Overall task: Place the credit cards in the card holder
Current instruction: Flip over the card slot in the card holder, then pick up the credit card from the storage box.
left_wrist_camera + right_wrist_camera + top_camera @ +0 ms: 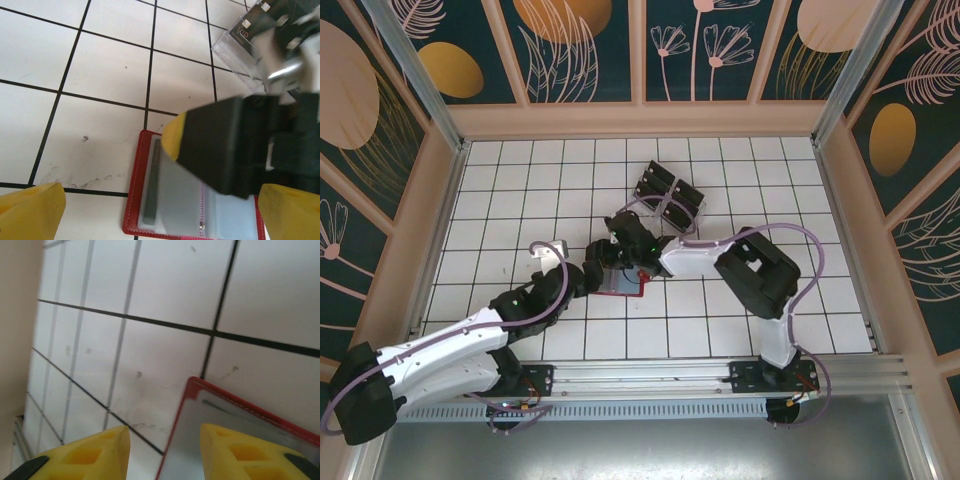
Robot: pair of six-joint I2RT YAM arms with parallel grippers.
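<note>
Supporting table (500, 170): white tiles, dark grout.
Left gripper (160, 210): spread wide, empty, flanking the card holder (170, 195).
Right gripper (165, 445): released, one fingertip over the holder's pocket.
Clear rack (672, 200): behind both.
Card holder: open, flat.
Credit cards (660, 185): black, standing in rack.

The card holder (617, 285) lies opened flat on the white tiles near the middle of the floor. It is red-edged with pale stitching, and its greyish, see-through inner pockets (170, 200) face up, with a dark strip along the left pocket. One red corner (185, 440) sits just past a tile line. The credit cards (670, 196) are black and alike. They stand tilted in rows in a clear rack (235, 45) at about 1 o'clock from the holder, near but apart from it.
</note>
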